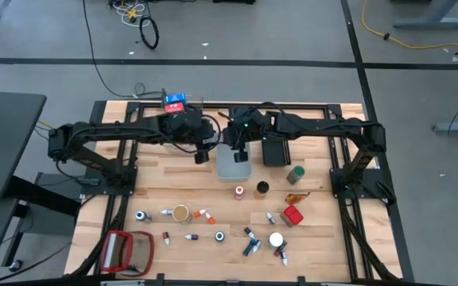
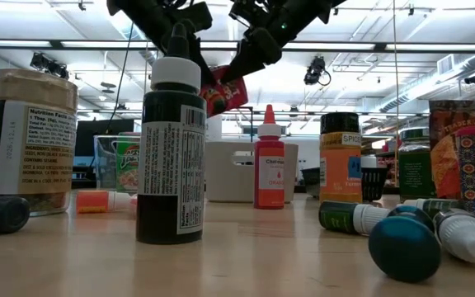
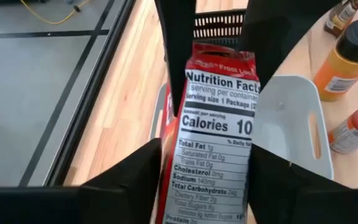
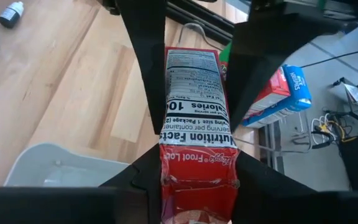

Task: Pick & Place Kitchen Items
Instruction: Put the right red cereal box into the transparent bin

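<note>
A red cereal carton [image 3: 216, 124] with a white nutrition panel hangs in the air over the grey bin [image 1: 233, 165] at the table's far middle. My left gripper [image 3: 207, 168] is shut on one end of it and my right gripper [image 4: 197, 177] on the other, red-printed end. In the low view the carton [image 2: 225, 92] shows tilted between the two dark grippers, well above the table. Further kitchen items lie spread over the near half of the table, among them a small red carton [image 1: 293, 216] and a round jar [image 1: 181, 213]. My left gripper pinches the red carton's nutrition-panel end [image 3: 174, 180] between its two fingers, one on each narrow side. The fingers lie along the carton and slant downward. The carton is lifted clear. My right gripper pinches the carton's opposite, red end [image 4: 169, 177] between its two fingers, one on each narrow side, coming from the other side and slanting down. The carton stretches away from it toward the left gripper's fingers [image 4: 145, 68], clear of the bin.
A black bin [image 1: 275, 149] stands right of the grey one, and a clear bin holding a blue carton [image 1: 175, 101] is at the far left. A green-capped jar [image 1: 295, 175] stands near the bins. A red-framed flat object [image 1: 126, 250] lies at the near left corner.
</note>
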You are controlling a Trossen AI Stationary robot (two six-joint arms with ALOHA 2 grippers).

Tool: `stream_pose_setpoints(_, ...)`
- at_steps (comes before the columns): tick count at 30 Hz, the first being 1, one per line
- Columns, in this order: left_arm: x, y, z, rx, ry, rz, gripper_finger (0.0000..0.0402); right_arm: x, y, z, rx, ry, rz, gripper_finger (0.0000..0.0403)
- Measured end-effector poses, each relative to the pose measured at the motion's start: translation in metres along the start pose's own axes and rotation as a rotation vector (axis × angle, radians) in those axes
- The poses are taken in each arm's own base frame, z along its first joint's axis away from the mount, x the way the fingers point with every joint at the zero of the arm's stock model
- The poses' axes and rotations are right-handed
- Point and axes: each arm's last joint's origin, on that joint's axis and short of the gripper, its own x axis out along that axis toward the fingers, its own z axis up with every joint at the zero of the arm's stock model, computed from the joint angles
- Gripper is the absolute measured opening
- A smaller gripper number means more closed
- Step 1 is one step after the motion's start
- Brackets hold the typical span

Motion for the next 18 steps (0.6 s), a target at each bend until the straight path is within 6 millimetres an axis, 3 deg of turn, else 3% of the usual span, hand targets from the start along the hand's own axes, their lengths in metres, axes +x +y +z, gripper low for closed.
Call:
stream_pose_setpoints(7,-0.0001,0.0002,0.0001,-0.015,-0.001,0.004,0.0151,0.0,0.0,0.0002,0.003,-0.001,-0.001,0.0143)
stream_pose_setpoints(13,-0.0002,0.0001,0.0002,-0.014,-0.002,0.0,0.0165,-0.0018,0.0019,0.0012,0.042,0.005,-0.003,0.0144)
stream_pose_setpoints(18,-0.0009,0.0007,0.0018,-0.011,-0.018,0.008,0.0164,-0.0082,0.007,0.0066,0.016,0.051,-0.111,0.0144)
